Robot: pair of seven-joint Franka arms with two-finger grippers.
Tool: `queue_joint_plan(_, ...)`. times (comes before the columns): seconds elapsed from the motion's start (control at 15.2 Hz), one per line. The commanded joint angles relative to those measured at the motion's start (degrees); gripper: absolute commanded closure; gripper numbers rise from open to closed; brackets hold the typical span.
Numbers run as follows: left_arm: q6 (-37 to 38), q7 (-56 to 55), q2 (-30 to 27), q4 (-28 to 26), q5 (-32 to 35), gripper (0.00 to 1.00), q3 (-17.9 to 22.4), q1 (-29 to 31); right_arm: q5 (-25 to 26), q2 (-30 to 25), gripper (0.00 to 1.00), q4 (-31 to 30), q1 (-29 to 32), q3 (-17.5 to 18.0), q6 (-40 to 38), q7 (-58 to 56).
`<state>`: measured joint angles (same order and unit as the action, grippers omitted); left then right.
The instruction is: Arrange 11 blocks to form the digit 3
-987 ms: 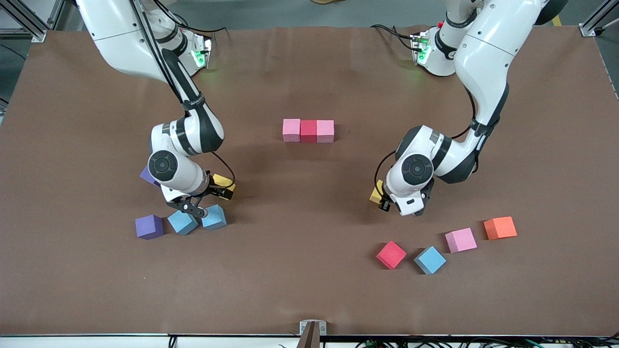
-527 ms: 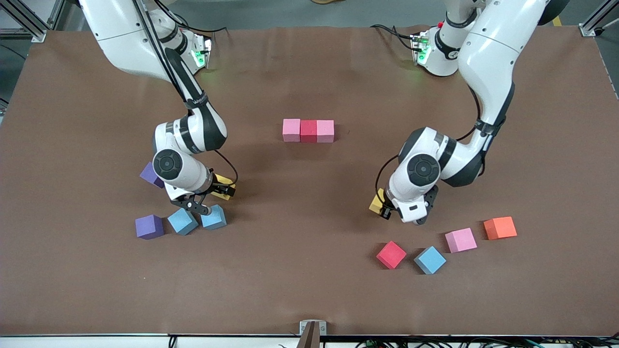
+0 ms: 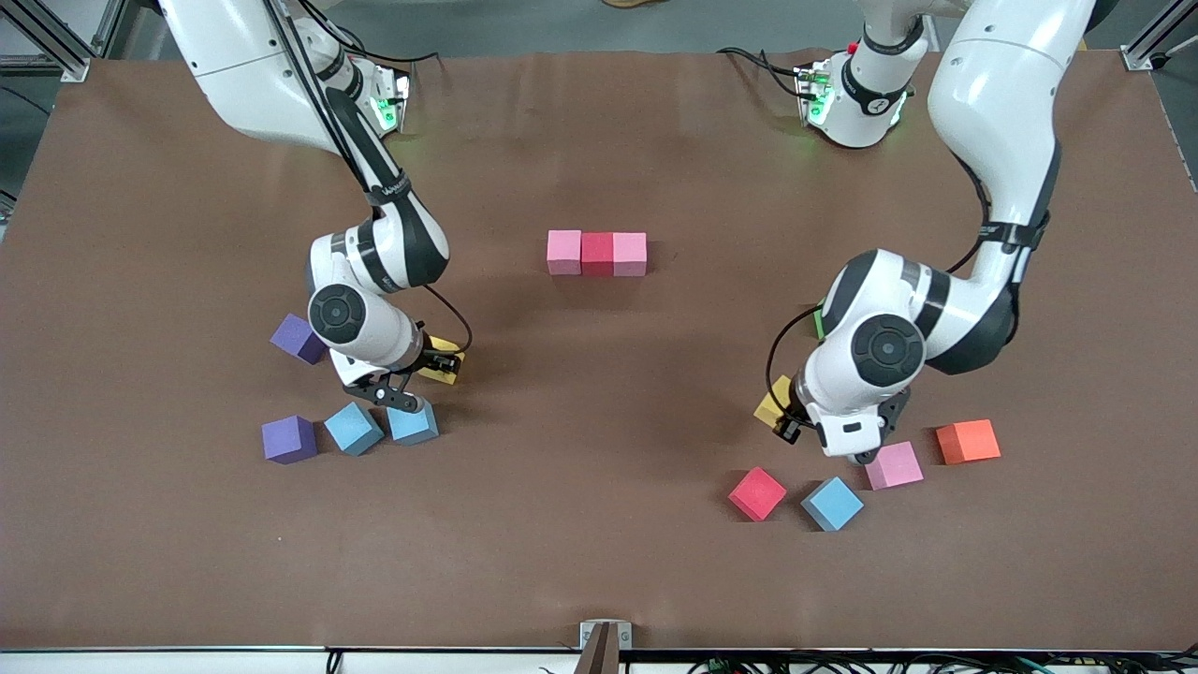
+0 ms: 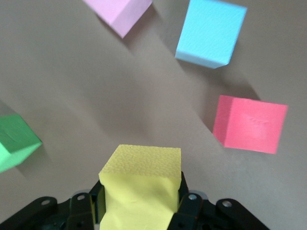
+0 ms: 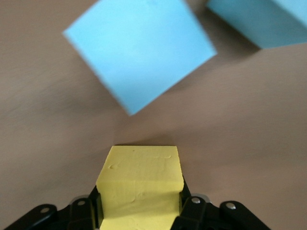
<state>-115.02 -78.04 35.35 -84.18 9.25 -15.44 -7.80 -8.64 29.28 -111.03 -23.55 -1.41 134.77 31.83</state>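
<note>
The left claw is clamped on a yellow block, a matte foam cube with a pebbled top face, held above the tabletop at the left arm's end. Under and around it lie a green block, a red block, a light blue block and a pink block, all flat-faced cubes with crisp edges; an orange cube sits just beside the pink one.

The right claw pinches a second yellow block, smoother-faced with faint dents, low over the right arm's end. Close by rest two light blue blocks close to each other, and two purple cubes, one of them partly hidden by the right arm.

Mid-table, three cubes touch in a straight bar: pink, red, pink. That is all of the digit 3 so far.

The tabletop is a dull brown sheet with slight creases. The lettering on the right arm's forearm band is too small to read.
</note>
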Motion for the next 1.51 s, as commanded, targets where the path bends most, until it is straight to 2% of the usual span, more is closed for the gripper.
queue_joint_plan(0.0,2.7,2.8,-0.9,1.8,-3.5,1.0,-0.5,2.3,0.4,-1.0,0.71,1.6,-0.1,2.5,-0.3,-1.5)
queue_joint_plan(0.13,2.8,3.9,-1.3,2.3,-4.3,1.0,-1.3,4.4,0.4,-0.8,0.71,3.8,-1.9,3.1,-0.4,-3.3)
queue_joint_plan(0.39,3.4,4.1,-2.5,3.3,-4.5,1.0,-1.3,4.1,0.5,1.7,0.71,7.9,-8.2,2.9,-0.2,-2.8)
queue_joint_plan(0.79,3.8,7.6,-2.5,3.4,-4.4,1.0,-1.1,3.3,1.0,2.9,0.71,7.9,-13.8,2.3,-0.3,-2.3)
queue_joint_plan(0.99,4.1,7.8,-2.7,3.4,-4.4,1.0,-1.3,3.3,1.1,3.4,0.71,7.9,-15.7,2.3,-0.4,2.3)
queue_joint_plan(1.18,4.2,7.8,-2.7,3.4,-4.1,1.0,-3.6,3.9,1.1,3.5,0.71,7.7,-17.0,2.3,-2.7,2.6)
queue_joint_plan(1.45,5.2,7.8,-2.7,3.4,-4.0,1.0,-4.0,3.3,1.1,3.5,0.71,7.1,-18.4,2.2,-4.1,3.1)
